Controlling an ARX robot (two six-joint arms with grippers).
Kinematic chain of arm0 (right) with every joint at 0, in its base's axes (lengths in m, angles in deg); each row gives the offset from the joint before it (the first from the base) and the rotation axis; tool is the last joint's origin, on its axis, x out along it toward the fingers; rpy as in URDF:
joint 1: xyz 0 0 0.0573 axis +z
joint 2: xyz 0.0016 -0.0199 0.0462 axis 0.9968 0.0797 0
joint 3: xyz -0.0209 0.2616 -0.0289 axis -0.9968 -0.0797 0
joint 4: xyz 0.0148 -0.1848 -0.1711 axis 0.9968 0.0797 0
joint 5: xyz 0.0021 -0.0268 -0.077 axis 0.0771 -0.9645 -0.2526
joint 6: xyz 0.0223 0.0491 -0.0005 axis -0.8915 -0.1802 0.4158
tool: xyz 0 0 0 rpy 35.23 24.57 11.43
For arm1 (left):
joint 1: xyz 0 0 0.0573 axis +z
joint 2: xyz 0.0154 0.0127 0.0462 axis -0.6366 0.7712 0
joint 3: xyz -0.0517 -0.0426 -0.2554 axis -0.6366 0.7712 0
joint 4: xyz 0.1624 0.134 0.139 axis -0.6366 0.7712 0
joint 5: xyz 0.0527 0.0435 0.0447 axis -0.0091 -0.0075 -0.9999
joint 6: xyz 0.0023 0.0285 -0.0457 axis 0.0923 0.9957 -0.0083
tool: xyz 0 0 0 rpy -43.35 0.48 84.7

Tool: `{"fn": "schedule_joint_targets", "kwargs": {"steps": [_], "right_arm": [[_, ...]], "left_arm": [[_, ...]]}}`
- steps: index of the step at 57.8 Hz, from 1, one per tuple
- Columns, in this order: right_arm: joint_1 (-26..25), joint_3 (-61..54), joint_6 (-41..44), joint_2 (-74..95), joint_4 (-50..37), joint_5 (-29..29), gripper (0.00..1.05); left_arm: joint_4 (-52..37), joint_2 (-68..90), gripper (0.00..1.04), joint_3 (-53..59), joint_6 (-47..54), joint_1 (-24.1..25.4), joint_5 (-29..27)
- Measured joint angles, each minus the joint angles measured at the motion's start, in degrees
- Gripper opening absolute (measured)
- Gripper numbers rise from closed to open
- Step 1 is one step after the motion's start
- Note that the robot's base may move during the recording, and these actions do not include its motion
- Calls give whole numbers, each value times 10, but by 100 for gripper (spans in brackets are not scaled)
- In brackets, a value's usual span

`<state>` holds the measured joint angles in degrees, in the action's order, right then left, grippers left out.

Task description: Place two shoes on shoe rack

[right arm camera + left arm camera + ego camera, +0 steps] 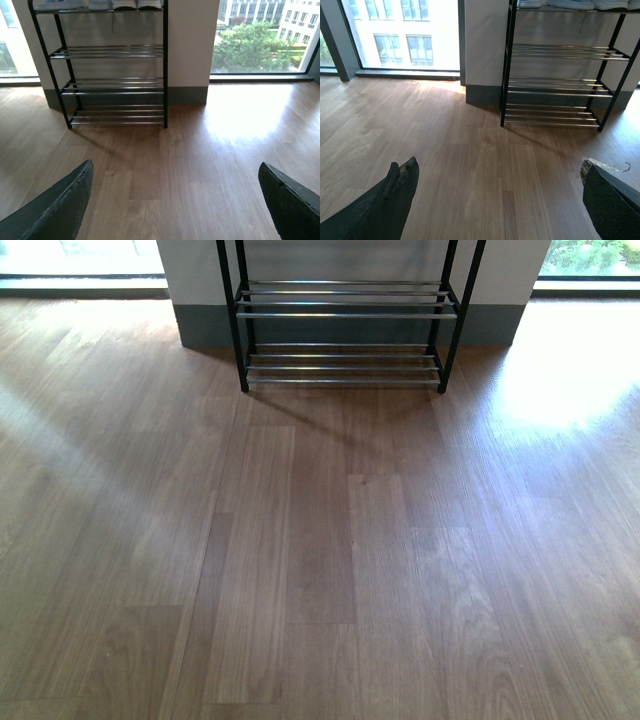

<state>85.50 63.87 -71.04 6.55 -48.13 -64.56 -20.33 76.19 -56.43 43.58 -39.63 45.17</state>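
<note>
Spread fingers [175, 200] face shoes [125, 5] atop unlabelled rack [115, 85].

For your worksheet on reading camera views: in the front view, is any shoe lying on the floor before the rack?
No: the floor before the rack shows only bare wood planks, with no shoe anywhere.
</note>
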Motion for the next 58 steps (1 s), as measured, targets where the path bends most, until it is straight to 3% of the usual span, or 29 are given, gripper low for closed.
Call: {"fn": "schedule_joint_targets", "kwargs": {"steps": [58], "right_arm": [[0, 0, 0, -1, 0, 2, 96]], "left_arm": [[0, 0, 95, 0, 0, 0, -3]]}}
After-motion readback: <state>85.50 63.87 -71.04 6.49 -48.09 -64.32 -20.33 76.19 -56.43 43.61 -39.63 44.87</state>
